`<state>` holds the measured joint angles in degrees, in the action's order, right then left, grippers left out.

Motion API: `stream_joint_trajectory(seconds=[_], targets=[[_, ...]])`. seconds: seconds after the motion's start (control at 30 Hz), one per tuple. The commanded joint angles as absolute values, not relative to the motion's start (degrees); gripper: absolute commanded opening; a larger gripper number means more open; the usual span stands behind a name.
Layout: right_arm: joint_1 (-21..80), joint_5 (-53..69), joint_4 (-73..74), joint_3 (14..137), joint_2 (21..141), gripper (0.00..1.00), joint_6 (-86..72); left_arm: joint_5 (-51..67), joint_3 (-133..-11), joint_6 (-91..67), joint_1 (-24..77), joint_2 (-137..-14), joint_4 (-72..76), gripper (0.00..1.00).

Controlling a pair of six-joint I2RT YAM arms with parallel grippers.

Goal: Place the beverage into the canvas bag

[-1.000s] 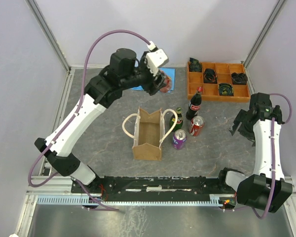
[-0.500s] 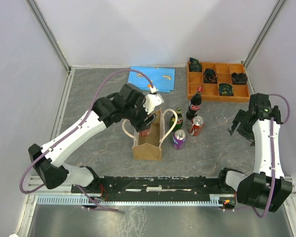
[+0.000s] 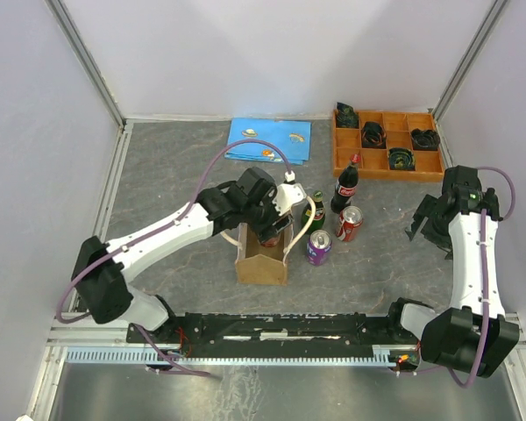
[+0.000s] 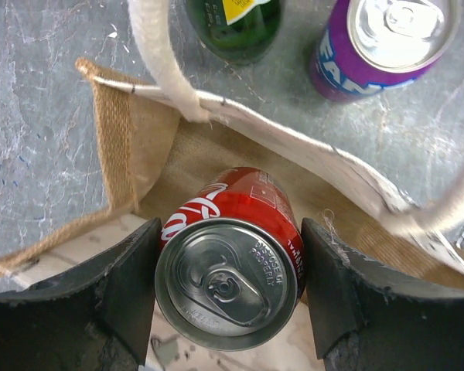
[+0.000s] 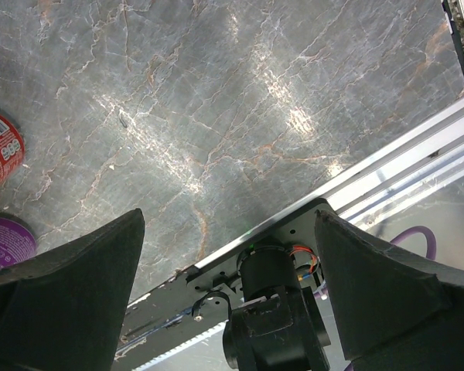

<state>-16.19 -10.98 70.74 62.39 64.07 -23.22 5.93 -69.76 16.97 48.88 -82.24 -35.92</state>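
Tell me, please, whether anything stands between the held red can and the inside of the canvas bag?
Nothing visible does. The left gripper holds the red can right at the open mouth of the canvas bag, and the rope handle arcs off to one side, not beneath it.

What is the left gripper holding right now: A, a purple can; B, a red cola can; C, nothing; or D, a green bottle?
B: in the left wrist view the left gripper is shut on the red cola can over the canvas bag, while the purple can and green bottle stand outside it.
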Motion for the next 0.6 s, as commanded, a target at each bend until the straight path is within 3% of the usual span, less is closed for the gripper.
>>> stream_joint_trajectory(seconds=[0.0, 0.57], targets=[[-16.43, -11.42, 70.63, 62.69, 62.84, 0.99, -23.05, 4.25, -70.05, 17.89, 48.86, -84.84, -23.57, 0.03], [-16.38, -11.86, 71.6, 64.2, 63.9, 0.99, -22.49, 0.16, -70.31, 21.12, 48.78, -93.56, -16.48, 0.03]])
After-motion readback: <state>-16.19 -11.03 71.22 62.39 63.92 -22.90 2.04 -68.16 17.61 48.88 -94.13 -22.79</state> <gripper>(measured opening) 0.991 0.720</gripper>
